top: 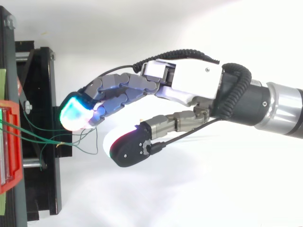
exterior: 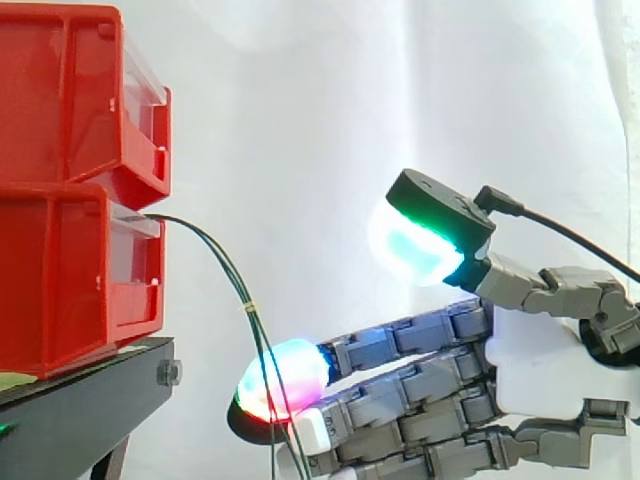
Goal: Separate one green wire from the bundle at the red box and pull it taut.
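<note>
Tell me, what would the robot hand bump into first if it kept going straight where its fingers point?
Probably the green wires, hanging right at the fingertips of the hand. Past them comes the black stand under the red boxes. Depth is hard to judge, so it might slip beside the wires.

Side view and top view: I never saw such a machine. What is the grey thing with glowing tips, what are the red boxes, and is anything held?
The grey thing is a robot hand on an arm entering from the right. One picture looks level from beside it, the other down from above. The glowing tips are its own pads, not lamps. Two red bins are stacked on a black stand. Some green wires come out at the lower bin and hang past the fingers. The fingers are nearly straight and the thumb stands apart, so nothing is gripped; whether a pad touches the wires I cannot tell.
</note>
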`<state>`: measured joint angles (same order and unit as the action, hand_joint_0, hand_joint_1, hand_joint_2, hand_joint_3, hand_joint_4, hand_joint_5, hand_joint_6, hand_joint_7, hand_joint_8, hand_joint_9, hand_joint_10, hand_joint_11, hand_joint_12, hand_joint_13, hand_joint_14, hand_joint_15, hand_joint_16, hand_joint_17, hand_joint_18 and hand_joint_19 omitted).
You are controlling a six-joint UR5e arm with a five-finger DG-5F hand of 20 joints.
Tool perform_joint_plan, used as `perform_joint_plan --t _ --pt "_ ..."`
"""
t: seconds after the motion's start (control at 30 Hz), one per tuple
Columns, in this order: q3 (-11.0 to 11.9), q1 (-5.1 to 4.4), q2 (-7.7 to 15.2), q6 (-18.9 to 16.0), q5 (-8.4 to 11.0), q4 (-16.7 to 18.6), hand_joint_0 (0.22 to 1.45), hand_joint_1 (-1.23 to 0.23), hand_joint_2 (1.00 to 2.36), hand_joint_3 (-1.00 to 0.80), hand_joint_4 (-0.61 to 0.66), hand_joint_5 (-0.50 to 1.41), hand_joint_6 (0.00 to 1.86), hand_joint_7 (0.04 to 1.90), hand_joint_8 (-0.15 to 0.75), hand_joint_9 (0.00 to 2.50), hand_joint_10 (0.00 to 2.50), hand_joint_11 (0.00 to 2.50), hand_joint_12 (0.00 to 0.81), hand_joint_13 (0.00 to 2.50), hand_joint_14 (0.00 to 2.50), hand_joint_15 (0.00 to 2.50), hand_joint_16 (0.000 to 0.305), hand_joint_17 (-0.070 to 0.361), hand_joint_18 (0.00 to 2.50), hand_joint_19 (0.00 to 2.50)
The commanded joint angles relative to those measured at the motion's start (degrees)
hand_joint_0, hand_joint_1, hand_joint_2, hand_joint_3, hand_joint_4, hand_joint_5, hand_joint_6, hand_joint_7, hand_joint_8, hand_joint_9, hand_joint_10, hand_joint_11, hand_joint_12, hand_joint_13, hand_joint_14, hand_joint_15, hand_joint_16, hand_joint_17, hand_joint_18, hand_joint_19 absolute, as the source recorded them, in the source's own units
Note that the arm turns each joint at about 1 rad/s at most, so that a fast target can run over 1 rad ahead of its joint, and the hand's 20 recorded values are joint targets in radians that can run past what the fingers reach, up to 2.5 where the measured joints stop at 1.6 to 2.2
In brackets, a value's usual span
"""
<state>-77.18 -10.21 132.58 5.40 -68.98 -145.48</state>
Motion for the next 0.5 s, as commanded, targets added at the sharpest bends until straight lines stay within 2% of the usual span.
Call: perform_joint_plan --t 0.0,0.1,0.13,0.17,0.23,0.37,0.47 --pt "0.01 -0.16 0.31 0.32 0.07 0.81 0.51 -0.58 1.0 -0.47 0.34 -0.16 0.5 0.82 0.307 0.68 0.01 0.23 0.4 0.37 0.0 0.13 0.062 0.139 0.32 0.3" --pt "0.45 -0.16 0.93 0.14 -0.02 0.9 0.51 -0.58 1.0 -0.47 0.34 -0.16 0.5 0.82 0.308 0.68 0.01 0.24 0.4 0.37 0.0 0.13 0.062 0.139 0.33 0.31" --pt "1.07 -0.16 1.98 -0.04 -0.02 0.9 0.51 -0.58 1.0 -0.47 0.34 -0.16 0.5 0.82 0.308 0.68 0.01 0.23 0.4 0.37 0.01 0.13 0.062 0.139 0.33 0.31" --pt "3.09 0.1 3.13 -1.09 -0.19 0.11 0.51 -0.58 1.0 -0.47 0.34 -0.16 0.5 0.83 0.306 0.69 0.01 0.24 0.4 0.38 0.0 0.13 0.062 0.139 0.33 0.31" --pt "4.32 0.19 3.83 -1.97 -0.28 -0.77 0.51 -0.59 1.0 -0.47 0.34 -0.16 0.5 0.83 0.306 0.69 0.01 0.24 0.399 0.38 0.0 0.14 0.061 0.138 0.33 0.31" --pt "6.51 0.28 3.83 -2.41 0.07 -4.02 0.51 -0.59 1.0 -0.47 0.35 -0.15 0.5 0.83 0.306 0.7 0.01 0.24 0.399 0.39 0.0 0.13 0.061 0.138 0.33 0.3" --pt "7.31 0.19 3.74 -2.15 0.07 -4.64 0.51 -0.59 1.0 -0.46 0.36 -0.15 0.5 0.85 0.308 0.72 0.01 0.25 0.398 0.41 0.0 0.14 0.061 0.138 0.35 0.31"
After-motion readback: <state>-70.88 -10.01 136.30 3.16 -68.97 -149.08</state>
